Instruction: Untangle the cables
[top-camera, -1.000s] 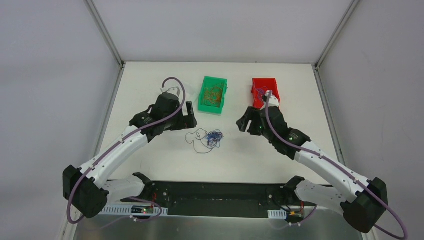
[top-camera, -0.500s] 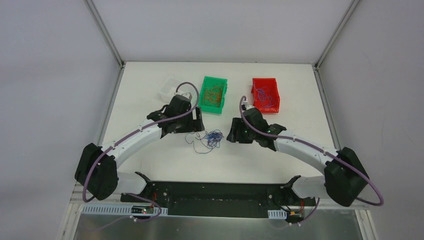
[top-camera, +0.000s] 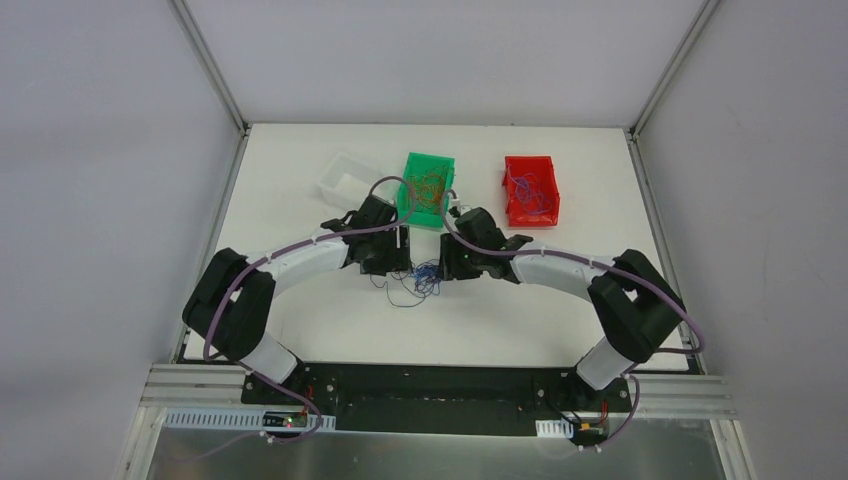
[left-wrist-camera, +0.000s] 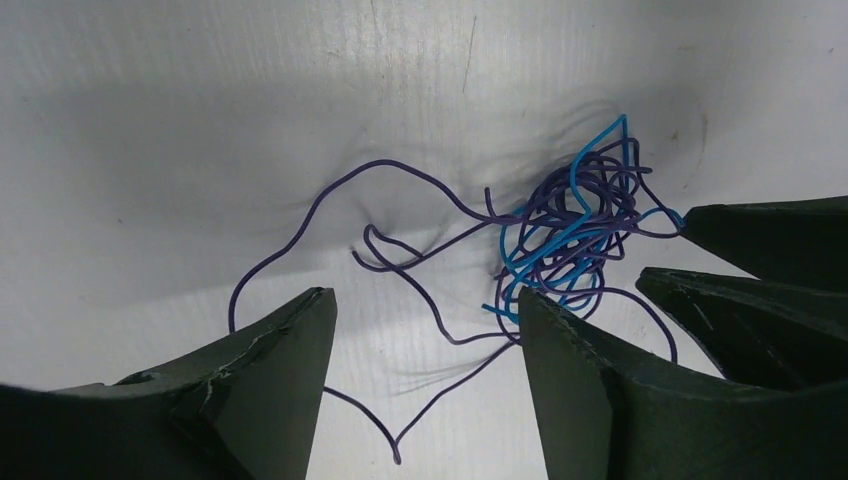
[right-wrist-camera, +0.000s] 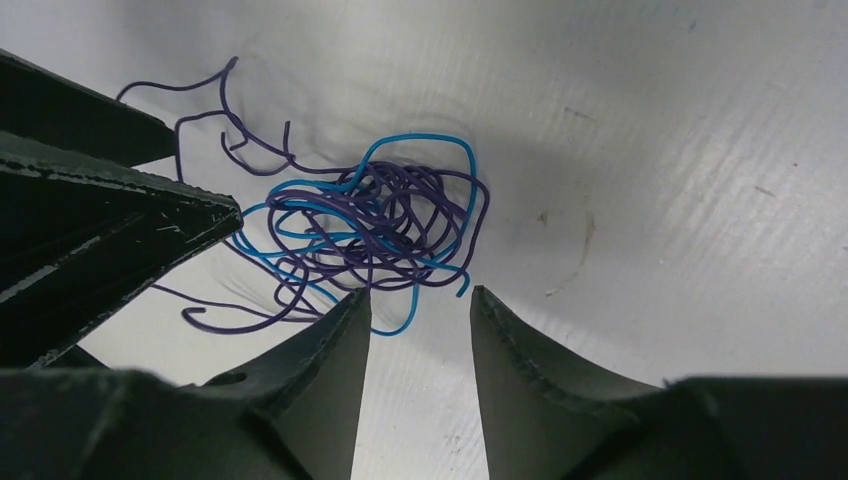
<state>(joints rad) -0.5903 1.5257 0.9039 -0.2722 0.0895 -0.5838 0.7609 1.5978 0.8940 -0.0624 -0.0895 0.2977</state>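
The cables (top-camera: 426, 277) lie on the white table as a small knot of blue and purple wires, with loose purple strands trailing to the left. In the left wrist view the knot (left-wrist-camera: 575, 225) sits just off my right finger. My left gripper (left-wrist-camera: 425, 297) is open and straddles the loose purple strands. In the right wrist view my right gripper (right-wrist-camera: 420, 291) is open at the near edge of the knot (right-wrist-camera: 380, 225), and a blue loop hangs between its tips. From above, the left gripper (top-camera: 398, 262) and right gripper (top-camera: 452, 268) flank the tangle closely. Neither holds a wire.
A green bin (top-camera: 410, 205) holding orange wires stands just behind the grippers. A red bin (top-camera: 508, 200) with blue and purple wires is to its right, and a clear tray (top-camera: 342, 177) to its left. The two grippers' fingers (left-wrist-camera: 760, 250) nearly meet.
Both arms have swung inward and down onto the tangle from either side. Both sets of jaws have narrowed. The tangle has not shifted.
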